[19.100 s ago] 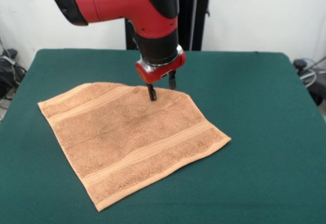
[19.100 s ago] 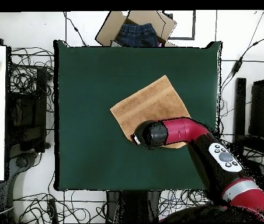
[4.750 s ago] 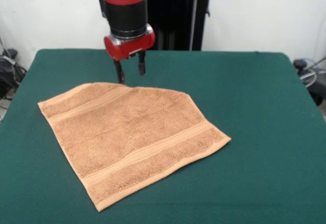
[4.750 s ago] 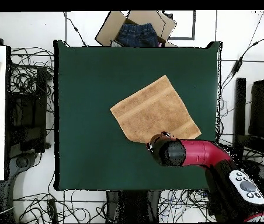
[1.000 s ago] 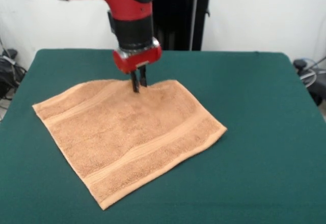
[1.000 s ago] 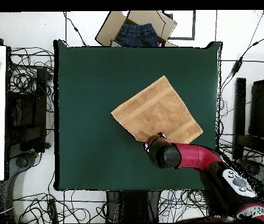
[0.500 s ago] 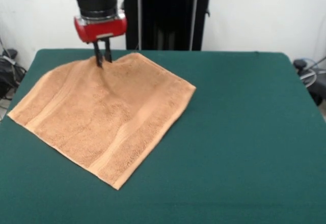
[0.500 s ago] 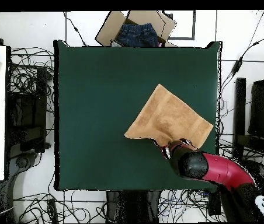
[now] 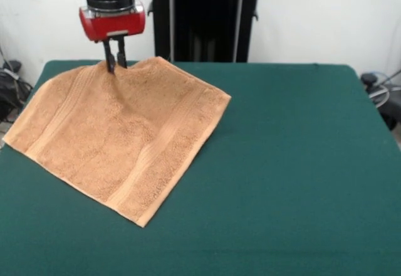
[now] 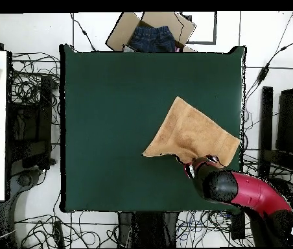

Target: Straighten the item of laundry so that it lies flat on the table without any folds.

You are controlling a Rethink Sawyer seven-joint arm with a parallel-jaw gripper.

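The item of laundry [image 9: 119, 138] is an orange-tan terry towel with woven band stripes, spread over the left part of the green table [image 9: 294, 163]. Its far edge is lifted into a small peak where my gripper [image 9: 114, 63] is shut on it, at the table's far left. The towel's left corner reaches the table's left edge. From above, the towel [image 10: 191, 133] lies toward the table's right side [image 10: 110, 117], and my gripper [image 10: 192, 165] sits at its lower edge with the red arm hiding the fingers.
A cardboard box with blue jeans [image 10: 150, 34] sits beyond the table's top edge in the overhead view. Cables [image 10: 32, 84] lie on the floor around the table. A black stand [image 9: 200, 19] rises behind the table.
My gripper has dragged the towel by its far edge toward the table's far left corner, and the towel has turned and slid with it. The gripper has shut on the cloth.
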